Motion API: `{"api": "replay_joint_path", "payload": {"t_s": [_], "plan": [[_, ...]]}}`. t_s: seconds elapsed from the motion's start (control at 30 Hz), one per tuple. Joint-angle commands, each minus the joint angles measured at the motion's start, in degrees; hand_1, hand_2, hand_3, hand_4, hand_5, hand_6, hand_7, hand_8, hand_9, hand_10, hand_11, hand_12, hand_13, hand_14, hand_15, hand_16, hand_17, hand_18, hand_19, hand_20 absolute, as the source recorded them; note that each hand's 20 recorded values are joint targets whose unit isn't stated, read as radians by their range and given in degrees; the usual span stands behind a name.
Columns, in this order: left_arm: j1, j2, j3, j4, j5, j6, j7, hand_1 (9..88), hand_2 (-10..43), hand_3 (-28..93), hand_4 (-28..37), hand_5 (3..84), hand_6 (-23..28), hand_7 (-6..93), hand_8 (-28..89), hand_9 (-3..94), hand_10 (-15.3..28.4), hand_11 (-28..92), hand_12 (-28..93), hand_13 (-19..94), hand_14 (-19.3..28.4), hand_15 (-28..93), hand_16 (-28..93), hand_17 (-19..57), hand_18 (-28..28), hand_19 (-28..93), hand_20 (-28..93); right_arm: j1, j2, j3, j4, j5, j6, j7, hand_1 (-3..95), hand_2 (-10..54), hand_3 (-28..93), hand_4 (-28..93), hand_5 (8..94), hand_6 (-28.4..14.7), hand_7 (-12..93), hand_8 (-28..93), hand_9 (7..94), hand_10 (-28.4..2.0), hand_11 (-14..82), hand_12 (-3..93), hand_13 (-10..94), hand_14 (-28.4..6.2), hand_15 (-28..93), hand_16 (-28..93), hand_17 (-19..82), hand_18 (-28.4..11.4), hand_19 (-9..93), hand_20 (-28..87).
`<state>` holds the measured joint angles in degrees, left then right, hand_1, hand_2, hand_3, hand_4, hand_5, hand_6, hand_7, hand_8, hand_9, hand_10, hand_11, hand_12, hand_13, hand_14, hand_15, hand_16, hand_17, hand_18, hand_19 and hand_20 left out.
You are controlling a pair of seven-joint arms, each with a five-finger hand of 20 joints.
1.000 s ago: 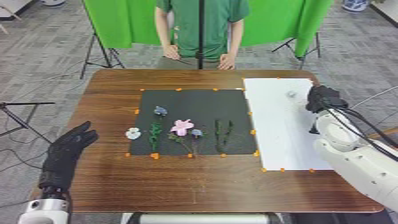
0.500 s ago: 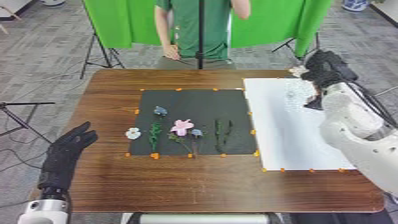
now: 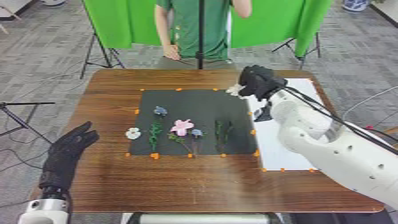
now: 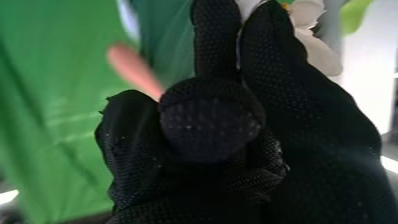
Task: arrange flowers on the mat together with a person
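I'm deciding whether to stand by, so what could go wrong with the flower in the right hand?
The white flower pokes out beyond the fingertips of the right hand, so it might slip or land crooked. If the hand sweeps low over the black mat, it could knock the two green stems lying near the mat's right edge.

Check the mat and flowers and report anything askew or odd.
One thing looks slightly off: the small white flower straddles the left edge of the black mat, partly over the brown table, whereas the pink flower lies well inside. It may be intended. I see no spill or damage.
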<state>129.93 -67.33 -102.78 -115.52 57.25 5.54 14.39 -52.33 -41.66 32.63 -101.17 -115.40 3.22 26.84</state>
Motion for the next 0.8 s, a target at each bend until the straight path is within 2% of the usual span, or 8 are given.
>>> {"api": "replay_joint_path", "payload": {"t_s": [0.03, 0.37, 0.8], "plan": [[0.11, -0.10, -0.01, 0.35, 0.18, -1.24, -1.19, 31.1, -9.5, 66, -21.2, 44.3, 2.2, 12.1, -6, 44.2, 12.7, 16, 14, 37, 16.1, 11, 5, 6.3, 11.5, 2, 18, -0.75, -2.83, -2.10, 1.25, -1.56, -1.39, -1.33, 60.6, -9.5, 58, -25, 81.1, 3.1, 23, 9, 93.7, -6.7, 10.7, 36.3, 94, 1.0, 59, 22, 65, -11.5, 93, 35], [-0.11, 0.17, 0.00, 0.66, 0.09, -2.10, -1.01, 30.5, -9.5, 66, -21.1, 44.1, 2.3, 11.6, -6, 43.9, 12.7, 15, 14, 37, 16.2, 11, 5, 6.1, 11.7, 1, 18, -1.12, -3.15, -2.27, 1.62, -1.52, -3.04, -1.69, 57.7, -9.5, 57, -24, 78.7, 2.8, 22, 7, 92.5, -7.3, 6.7, 35.7, 94, 0.7, 57, 24, 64, -11.6, 93, 36], [-0.52, 0.44, 0.03, 0.81, 0.14, -2.46, -1.28, 30.7, -9.5, 66, -21.3, 44.1, 2.3, 11.3, -6, 43.7, 12.8, 15, 14, 36, 16.2, 10, 5, 5.9, 11.7, 1, 18, -1.50, -2.74, -3.11, 2.27, -7.87, -3.77, -3.59, 54.3, -9.5, 56, -23, 75.7, 2.2, 20, 6, 87.2, -8.7, 11.2, 27.5, 94, 0.5, 54, 25, 63, -11.7, 93, 33]]}}
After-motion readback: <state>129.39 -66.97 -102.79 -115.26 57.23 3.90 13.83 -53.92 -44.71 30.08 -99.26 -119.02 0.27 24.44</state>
